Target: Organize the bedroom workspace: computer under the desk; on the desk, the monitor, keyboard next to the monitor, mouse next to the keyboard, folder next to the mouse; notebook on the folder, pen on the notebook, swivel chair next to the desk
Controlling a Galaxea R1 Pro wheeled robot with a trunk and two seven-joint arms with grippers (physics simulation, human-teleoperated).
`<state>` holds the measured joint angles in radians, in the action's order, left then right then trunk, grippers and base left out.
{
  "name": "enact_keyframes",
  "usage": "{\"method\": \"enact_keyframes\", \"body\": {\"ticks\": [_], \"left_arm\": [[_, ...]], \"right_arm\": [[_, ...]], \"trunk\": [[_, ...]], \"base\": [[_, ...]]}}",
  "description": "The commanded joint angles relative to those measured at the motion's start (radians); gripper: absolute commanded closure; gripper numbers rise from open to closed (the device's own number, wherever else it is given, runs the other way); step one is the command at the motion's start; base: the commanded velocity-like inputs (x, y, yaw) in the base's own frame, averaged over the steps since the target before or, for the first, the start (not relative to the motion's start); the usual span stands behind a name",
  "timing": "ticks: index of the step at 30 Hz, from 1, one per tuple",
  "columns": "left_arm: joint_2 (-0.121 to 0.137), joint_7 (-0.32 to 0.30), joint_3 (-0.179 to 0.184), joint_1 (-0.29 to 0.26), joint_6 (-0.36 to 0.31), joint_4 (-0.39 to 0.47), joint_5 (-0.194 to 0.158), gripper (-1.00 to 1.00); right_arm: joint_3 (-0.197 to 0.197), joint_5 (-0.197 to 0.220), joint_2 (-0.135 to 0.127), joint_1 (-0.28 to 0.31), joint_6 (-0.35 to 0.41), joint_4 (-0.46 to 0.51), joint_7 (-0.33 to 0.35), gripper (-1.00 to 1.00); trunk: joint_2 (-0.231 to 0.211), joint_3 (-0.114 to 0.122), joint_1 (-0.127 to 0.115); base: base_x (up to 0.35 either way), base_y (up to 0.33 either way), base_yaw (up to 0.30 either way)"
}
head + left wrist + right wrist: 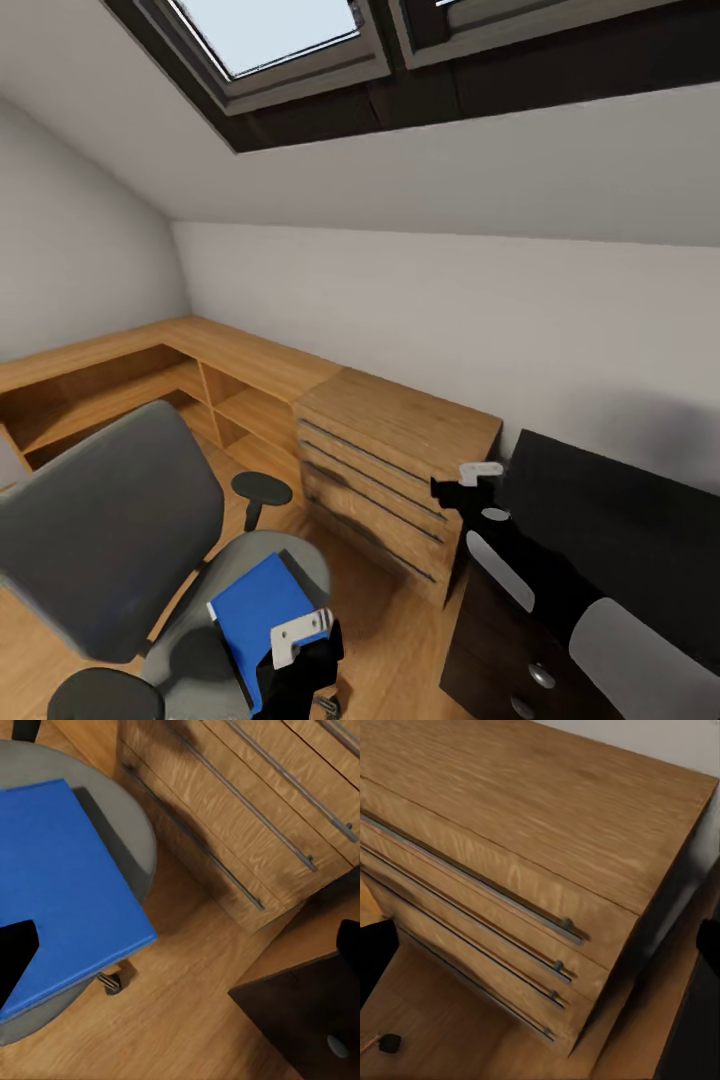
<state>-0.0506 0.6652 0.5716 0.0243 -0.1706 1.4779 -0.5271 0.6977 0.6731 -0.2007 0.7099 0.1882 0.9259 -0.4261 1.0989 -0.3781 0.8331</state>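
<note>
Head view: folder [255, 610] overhangs swivel chair [110, 520] seat edge; left claw [300, 640] above, grip unclear.

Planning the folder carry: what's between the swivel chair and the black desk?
Bare wooden floor, seen in the head view between the swivel chair and the desk. The wooden drawer unit stands behind that gap, beside the desk.

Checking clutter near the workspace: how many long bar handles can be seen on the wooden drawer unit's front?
4, stacked one above another on the wooden drawer unit: top, second, third and lowest. None looks hidden.
</note>
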Motion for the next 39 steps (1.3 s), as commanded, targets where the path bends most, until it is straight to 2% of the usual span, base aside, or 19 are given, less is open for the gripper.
{"method": "enact_keyframes", "body": {"ticks": [1,6,11,28,31,39], "left_arm": [[0.0,0.005,0.001,-0.001,-0.004,0.001,-0.004,-1.0],[0.0,0.005,0.001,-0.001,-0.004,0.001,-0.004,-1.0],[0.0,0.005,0.0,0.0,-0.004,0.001,-0.005,-1.0],[-0.001,0.005,0.005,-0.001,-0.005,-0.002,-0.001,-1.0],[-0.003,0.001,0.01,-0.001,-0.009,-0.005,-0.001,-1.0],[-0.011,-0.004,0.021,-0.001,-0.015,-0.068,-0.001,-1.0]], "right_arm": [[0.01,-0.001,0.001,0.001,0.003,0.002,-0.011,-1.0],[0.018,-0.022,0.021,0.0,0.003,-0.01,-0.015,-1.0],[0.02,-0.053,0.029,0.0,0.002,-0.025,-0.016,-1.0],[0.022,-0.061,0.031,0.0,0.002,-0.036,-0.014,-1.0],[0.022,-0.063,0.04,0.0,0.002,-0.047,-0.014,-1.0],[0.022,-0.066,0.053,0.0,0.002,-0.054,-0.014,-1.0]], "trunk": [[0.001,-0.002,0.0],[0.001,-0.006,0.0],[0.001,-0.011,0.0],[0.001,-0.025,0.0],[0.001,-0.028,0.0],[0.001,-0.035,0.0]], "base": [[0.0,0.0,0.228],[0.0,0.0,0.23],[0.0,0.0,0.231],[0.0,0.0,0.231],[0.0,0.0,0.231],[-0.174,0.0,0.228]]}}
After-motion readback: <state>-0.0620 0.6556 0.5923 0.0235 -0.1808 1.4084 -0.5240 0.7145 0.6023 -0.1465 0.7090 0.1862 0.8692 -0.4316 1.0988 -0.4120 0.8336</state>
